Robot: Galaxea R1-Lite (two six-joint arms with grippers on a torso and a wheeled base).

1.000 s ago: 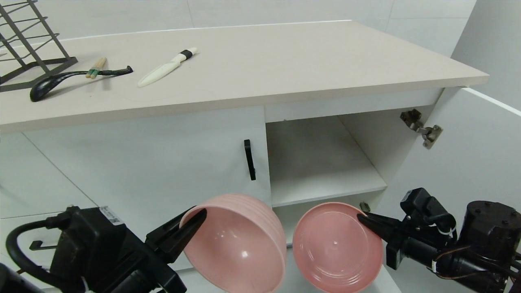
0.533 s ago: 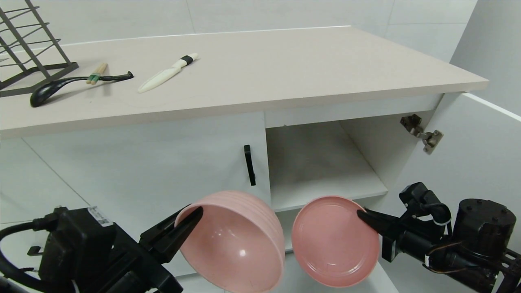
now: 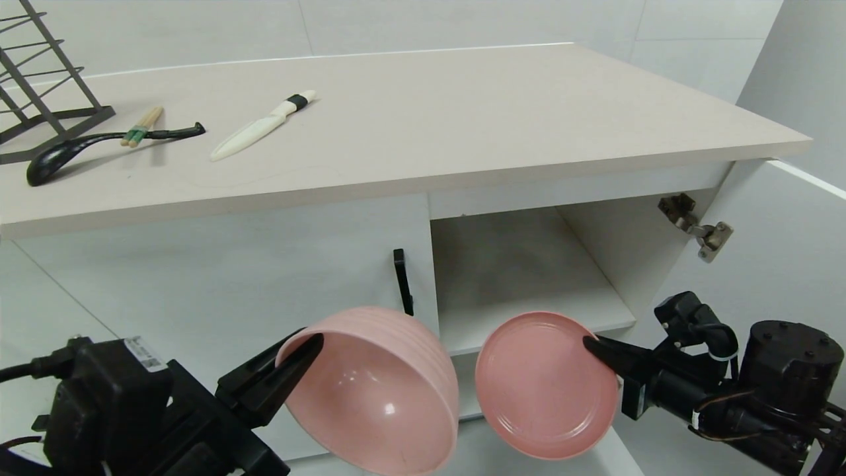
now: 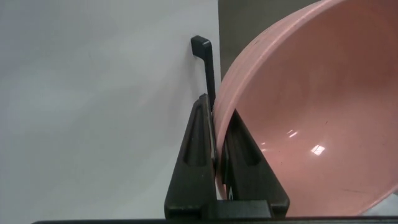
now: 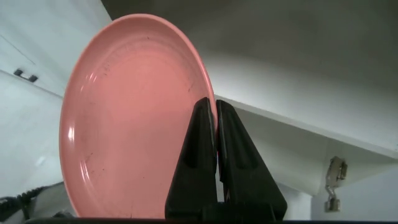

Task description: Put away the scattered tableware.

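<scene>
Head view: left jaws closed on the rim of the pink bowl (image 3: 390, 390), which is tipped on its side, mouth toward the camera, low in front of the closed cabinet door (image 3: 231, 277). Right jaws pinch the edge of the pink plate (image 3: 545, 387), held on edge beside the bowl, not touching it. The open compartment's shelf (image 3: 529, 311) lies just beyond and slightly above the plate, so the right arm is judged nearer. A knife (image 3: 261, 125), ladle (image 3: 99, 142) and chopsticks (image 3: 141, 125) lie on the counter (image 3: 496, 112). Left wrist view: rim clamped tight between the jaws, with the black door handle (image 4: 208, 68) directly ahead. Right wrist view: plate rim gripped, shelf edge ahead past it, door hinge (image 5: 336, 174) off to one side.
</scene>
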